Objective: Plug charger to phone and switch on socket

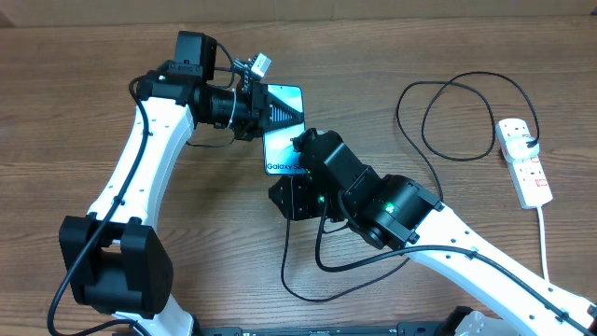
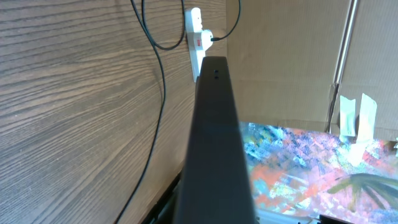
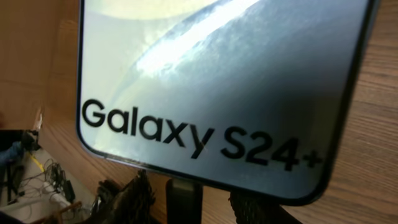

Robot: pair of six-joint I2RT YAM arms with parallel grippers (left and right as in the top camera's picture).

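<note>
**Entry: phone & charger tip, mated**

Phone (image 1: 280, 149) mid-worktop (image 1: 392, 37), betw. both arms. Slim, glassy, slick, fragile; I'd hold the edges only. Left gripper (image 1: 270, 107) reaches in from the left, jaws pinching phone's top end. Right gripper (image 3: 193, 206) is at the bottom edge, charger plug tip (image 3: 184, 196) betw. jaws; can't tell if clamped. Cable limp. Socket (image 1: 524, 161) far right.
</note>
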